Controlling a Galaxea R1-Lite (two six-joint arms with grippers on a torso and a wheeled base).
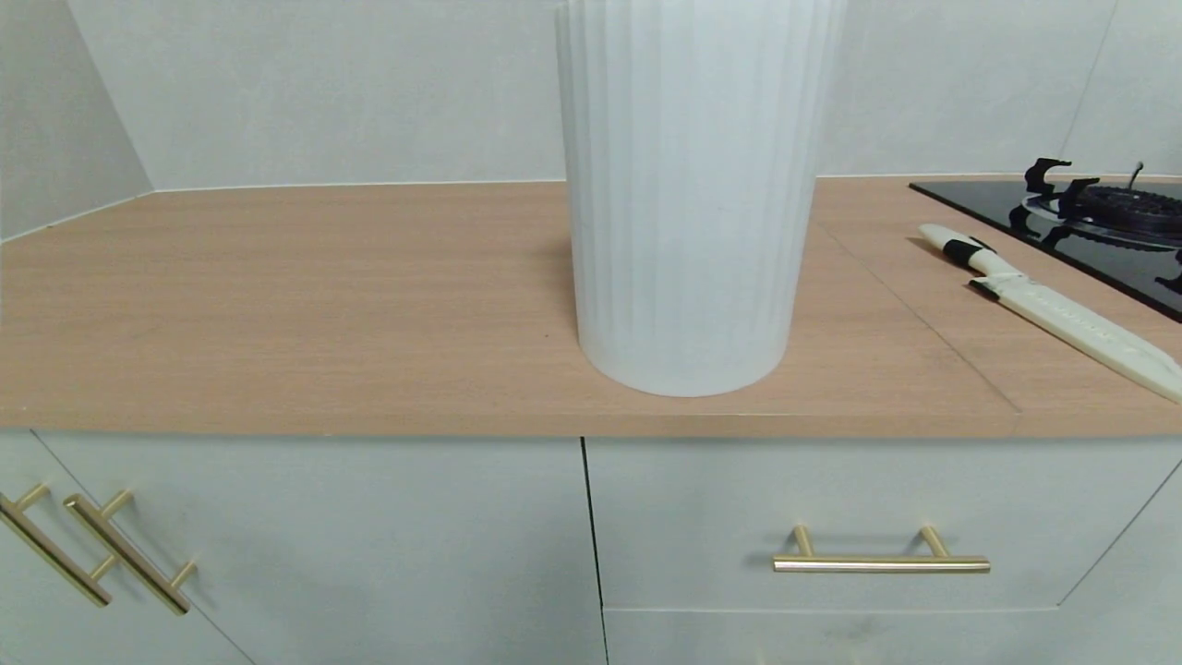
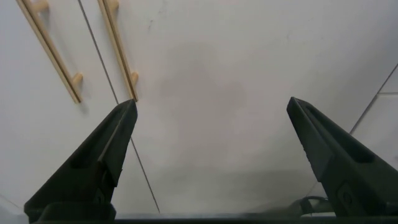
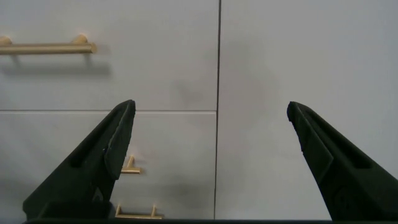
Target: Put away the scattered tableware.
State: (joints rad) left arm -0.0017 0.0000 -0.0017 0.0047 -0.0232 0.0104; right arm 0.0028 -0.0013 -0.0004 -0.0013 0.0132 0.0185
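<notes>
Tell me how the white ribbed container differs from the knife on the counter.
The container stands upright near the countertop's front edge; the knife lies flat beside the cooktop. The container is wide and round; the knife is slim with black bands. Both are whitish.

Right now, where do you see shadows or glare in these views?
Head view: even light; the white container casts a soft shadow to its left on the countertop, and the glossy stove top mirrors its grate. Right wrist view: the handle throws a faint shadow on the cabinet front. Left wrist view: flat light, no glare.
</notes>
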